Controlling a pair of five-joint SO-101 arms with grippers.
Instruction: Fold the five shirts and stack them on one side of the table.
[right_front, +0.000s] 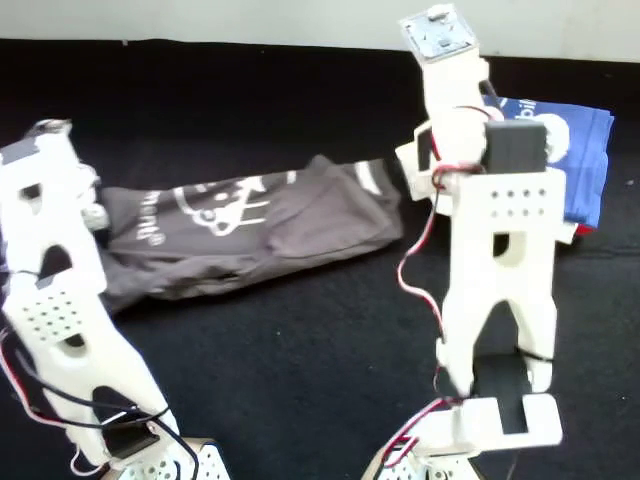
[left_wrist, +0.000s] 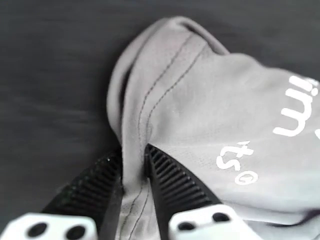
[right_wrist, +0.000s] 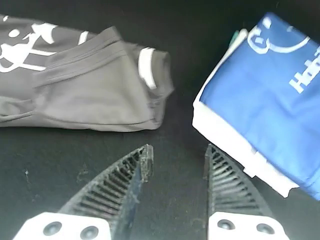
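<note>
Grey shirt (right_front: 250, 225), high view: lies rumpled and half folded on the black surface (right_front: 300, 380), between the left arm (right_front: 50, 270) and the right arm (right_front: 500, 250).
Blue shirt (right_front: 575, 160), high view: folded, beyond the grey shirt's striped end, apart from it and partly behind the right arm.
Left pincer (left_wrist: 134, 160), left wrist view: narrow, clamped on a stitched fold at the grey shirt's edge.
Right pincer (right_wrist: 175, 160), right wrist view: wide, holding nothing, over bare surface just off the grey shirt's striped end, between it and the blue shirt.
White fabric (right_wrist: 220, 132), right wrist view: folded directly under the blue shirt.
</note>
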